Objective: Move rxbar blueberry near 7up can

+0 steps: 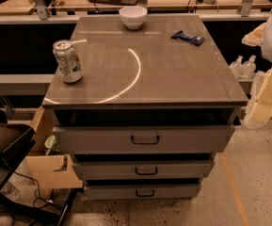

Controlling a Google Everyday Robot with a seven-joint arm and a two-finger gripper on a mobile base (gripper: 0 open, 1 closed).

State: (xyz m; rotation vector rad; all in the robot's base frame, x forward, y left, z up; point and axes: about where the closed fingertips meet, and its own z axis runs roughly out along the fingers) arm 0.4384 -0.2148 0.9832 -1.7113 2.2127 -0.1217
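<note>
The rxbar blueberry [188, 37] lies flat at the bench's [173, 79] far right, well apart from the 7up can [68, 61] at left. The tool [263, 105], partly cut off beside the bench's right edge, is open.

Tool [261, 108] at far right; rxbar blueberry [188, 36], 7up can [68, 61] well apart

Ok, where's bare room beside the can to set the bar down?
The cabinet top is bare right of the can, across the middle and front to the right edge, and in the strip between can and bowl. Apart from the can, only the back is taken: bowl at centre, bar near the right corner. The gripper hangs beyond the right side, off the top.
</note>
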